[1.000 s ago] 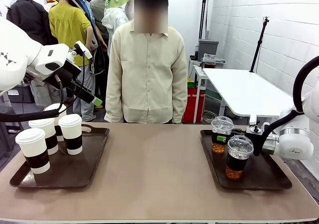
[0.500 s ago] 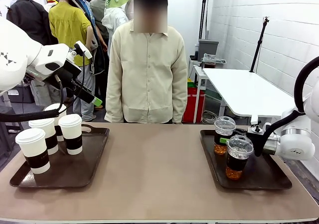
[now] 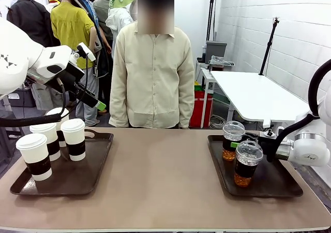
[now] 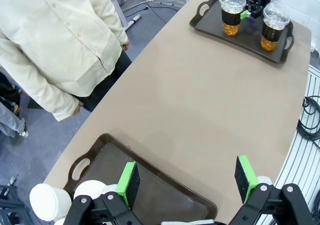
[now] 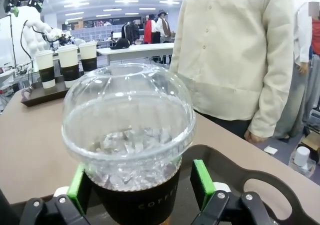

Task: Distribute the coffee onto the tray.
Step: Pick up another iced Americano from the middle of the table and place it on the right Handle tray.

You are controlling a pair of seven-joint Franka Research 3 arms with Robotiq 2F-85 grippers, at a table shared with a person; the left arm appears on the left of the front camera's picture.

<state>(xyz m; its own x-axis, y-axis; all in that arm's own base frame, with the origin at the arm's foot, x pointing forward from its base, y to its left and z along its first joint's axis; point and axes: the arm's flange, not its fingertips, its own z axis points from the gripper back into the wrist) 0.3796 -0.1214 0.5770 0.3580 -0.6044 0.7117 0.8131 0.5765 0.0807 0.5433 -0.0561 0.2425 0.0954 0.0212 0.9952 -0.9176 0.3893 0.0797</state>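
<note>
On the near right tray (image 3: pixel 289 189) I am seeing two iced cups (image 3: pixel 247 163) standing, my right claw (image 3: pixel 243 144) sitting open around the farther one (image 5: pixel 129 145); across the tabletop (image 3: pixel 160 181), four paper cups (image 3: pixel 74 139) are standing on the left tray (image 3: pixel 95 163) under my open left claw (image 4: pixel 187 182)

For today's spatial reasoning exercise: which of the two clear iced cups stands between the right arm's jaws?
The far iced cup, nearer the person. Green pads flank its dark sleeve without gripping; the near cup stands free in front.
</note>
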